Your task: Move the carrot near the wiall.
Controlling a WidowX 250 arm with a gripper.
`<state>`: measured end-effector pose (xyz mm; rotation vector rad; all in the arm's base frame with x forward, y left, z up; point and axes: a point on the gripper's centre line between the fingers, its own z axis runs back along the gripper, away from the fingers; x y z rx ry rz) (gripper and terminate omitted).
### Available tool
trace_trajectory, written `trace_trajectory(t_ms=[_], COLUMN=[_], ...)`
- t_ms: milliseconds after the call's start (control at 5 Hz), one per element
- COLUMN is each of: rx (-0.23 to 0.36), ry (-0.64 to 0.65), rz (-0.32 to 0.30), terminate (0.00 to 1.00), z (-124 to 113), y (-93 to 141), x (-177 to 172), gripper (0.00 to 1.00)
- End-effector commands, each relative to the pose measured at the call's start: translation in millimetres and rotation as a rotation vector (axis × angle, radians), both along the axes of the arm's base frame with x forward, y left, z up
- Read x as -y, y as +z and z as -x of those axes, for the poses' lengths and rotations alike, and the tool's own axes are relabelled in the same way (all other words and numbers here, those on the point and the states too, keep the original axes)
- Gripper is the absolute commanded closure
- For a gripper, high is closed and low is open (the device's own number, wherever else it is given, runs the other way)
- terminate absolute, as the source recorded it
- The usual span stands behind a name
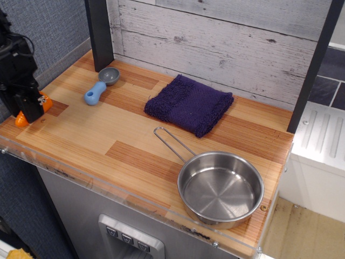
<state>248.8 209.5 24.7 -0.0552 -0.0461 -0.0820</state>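
My jaws (29, 110) are down at the far left corner of the bench (135, 156), right beside the blue-grey wall (38, 27). They sit over the carrot (24, 116), whose orange shows on both sides of my black body: a rounded bit at the lower left and a smaller patch by the right finger. The carrot looks to be resting on the wood at the bench's left edge, close against the wall. I cannot tell from this view whether my jaws are clamped on it or slightly parted around it; my own housing hides the fingertips.

The bench's front edge, with its clear plastic lip, runs just below and in front of me, so there is little wood left on that side. To my right the planks lie bare for a good stretch. The blue scoop (99, 86) lies well apart from me, up toward the back near the dark post (99, 29). The purple cloth (188, 103) sits farther right against the whitewashed plank wall (226, 43), and the steel pan (220, 186) rests near the front right corner, its wire handle reaching toward the cloth.
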Motion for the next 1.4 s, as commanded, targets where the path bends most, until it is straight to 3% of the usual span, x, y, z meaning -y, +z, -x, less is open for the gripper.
trace_trajectory(t_ms=[0,200,400,600,800,1200], rx=[0.026,0.066,0.117,0.212,0.187,0.104], ry=[-0.039,-0.07,-0.096,-0.015,0.068,0.038], rz=[-0.026,-0.05,-0.083,-0.086,-0.035,0.04], terminate=[0.0,0.0,0.0,0.0,0.0,0.0], z=[-11.5,-13.7,-6.8,7.5,4.6,5.3], y=[16.3,38.9,79.1,128.7,138.5,127.3], x=[11.3,16.5,25.5,45.6,59.4,68.4], gripper=[0.0,0.0,0.0,0.0,0.0,0.0])
